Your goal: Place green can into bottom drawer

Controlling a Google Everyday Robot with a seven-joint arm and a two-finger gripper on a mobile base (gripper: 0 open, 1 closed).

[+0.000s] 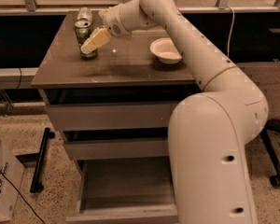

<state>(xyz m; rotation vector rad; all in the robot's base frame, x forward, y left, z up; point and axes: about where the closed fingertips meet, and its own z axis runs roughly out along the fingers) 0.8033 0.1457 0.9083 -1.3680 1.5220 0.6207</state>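
The green can (85, 37) stands upright at the back left of the cabinet top (116, 66). It has a mottled green body and a silver top. My gripper (92, 43) reaches in from the right and sits right at the can, overlapping its right side at mid-height. The bottom drawer (126, 190) is pulled out below, and its wide box interior shows nothing in it. My arm's large base link covers the drawer's right part.
A white bowl (165, 50) sits on the right of the cabinet top. A plain silver can (85, 14) stands just behind the green can. The two upper drawers (114, 115) are pushed in. A cardboard box (2, 181) and a black stand (39, 160) are on the floor at the left.
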